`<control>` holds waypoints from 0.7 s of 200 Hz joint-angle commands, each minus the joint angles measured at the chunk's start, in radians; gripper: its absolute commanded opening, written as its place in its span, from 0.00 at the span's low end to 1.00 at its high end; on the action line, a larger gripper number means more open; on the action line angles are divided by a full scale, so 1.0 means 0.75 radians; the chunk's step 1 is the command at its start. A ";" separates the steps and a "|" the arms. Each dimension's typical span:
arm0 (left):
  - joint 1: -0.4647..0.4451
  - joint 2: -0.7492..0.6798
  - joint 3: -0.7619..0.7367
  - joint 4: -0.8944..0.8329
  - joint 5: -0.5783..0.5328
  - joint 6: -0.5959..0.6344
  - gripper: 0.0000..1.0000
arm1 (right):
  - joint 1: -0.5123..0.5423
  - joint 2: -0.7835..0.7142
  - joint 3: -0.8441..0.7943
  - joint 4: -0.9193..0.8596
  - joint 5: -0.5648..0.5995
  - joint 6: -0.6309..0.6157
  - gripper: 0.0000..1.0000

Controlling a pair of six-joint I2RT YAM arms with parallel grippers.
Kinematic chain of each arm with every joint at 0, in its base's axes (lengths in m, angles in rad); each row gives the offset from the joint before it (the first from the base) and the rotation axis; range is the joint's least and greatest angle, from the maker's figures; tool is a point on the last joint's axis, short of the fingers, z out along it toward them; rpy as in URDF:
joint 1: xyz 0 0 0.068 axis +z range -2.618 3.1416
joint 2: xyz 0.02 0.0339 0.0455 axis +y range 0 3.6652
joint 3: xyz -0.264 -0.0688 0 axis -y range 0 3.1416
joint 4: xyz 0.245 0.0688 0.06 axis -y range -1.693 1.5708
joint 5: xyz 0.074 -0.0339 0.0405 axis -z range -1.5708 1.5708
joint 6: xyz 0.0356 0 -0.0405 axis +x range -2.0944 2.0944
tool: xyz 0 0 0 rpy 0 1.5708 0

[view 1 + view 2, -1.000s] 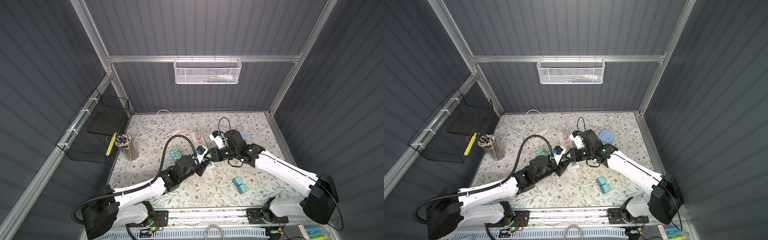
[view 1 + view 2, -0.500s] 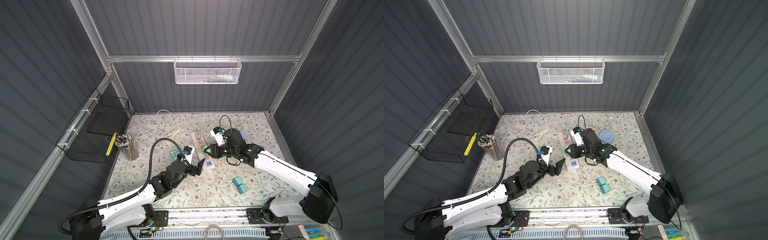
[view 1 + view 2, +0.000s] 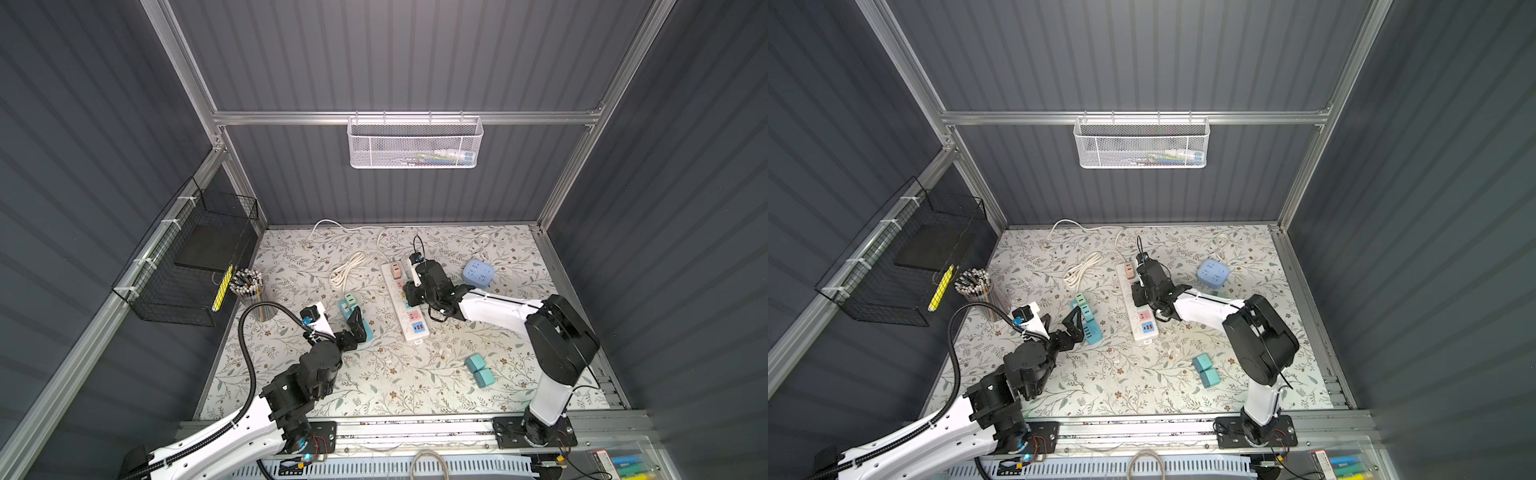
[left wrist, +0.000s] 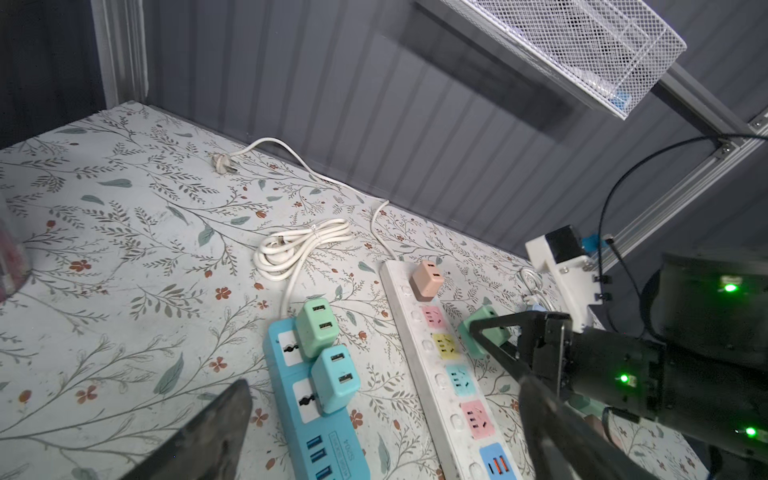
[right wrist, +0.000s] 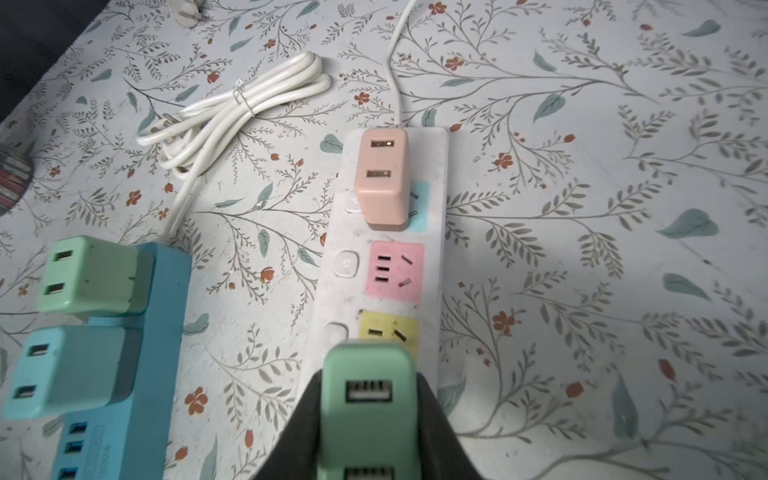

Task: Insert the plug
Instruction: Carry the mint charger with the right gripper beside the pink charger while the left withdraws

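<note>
My right gripper (image 5: 368, 378) is shut on a green plug (image 5: 368, 407), a two-port USB charger block. It hovers just above the white power strip (image 5: 332, 299), close to the strip's yellow socket (image 5: 388, 332). A pink socket (image 5: 395, 268) lies beyond it, and a pink plug (image 5: 380, 178) sits in the far end socket. Both top views show this gripper (image 3: 409, 291) over the middle of the strip (image 3: 1136, 309). My left gripper (image 4: 382, 415) is open and empty, well above the mat beside the blue power strip (image 4: 316, 436). It stands apart from the white strip (image 3: 405, 305).
The blue strip (image 3: 363, 328) carries a green plug and a teal plug. A coiled white cable (image 3: 347, 270) lies behind it. A blue cube socket (image 3: 478, 272) sits back right, two teal plugs (image 3: 478, 370) front right, and a pencil cup (image 3: 249, 286) at the left edge.
My left gripper opened and drew back left toward the blue strip. My right gripper, shut on the green plug, moved along the white strip toward the back.
</note>
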 commanded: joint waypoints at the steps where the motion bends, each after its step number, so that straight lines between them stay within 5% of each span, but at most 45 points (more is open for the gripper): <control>1: 0.005 -0.024 -0.027 -0.068 -0.095 -0.044 1.00 | 0.011 0.062 0.072 0.141 0.032 -0.046 0.23; 140: 0.004 -0.064 -0.037 -0.030 -0.068 0.068 1.00 | 0.018 0.274 0.193 0.145 0.147 -0.064 0.23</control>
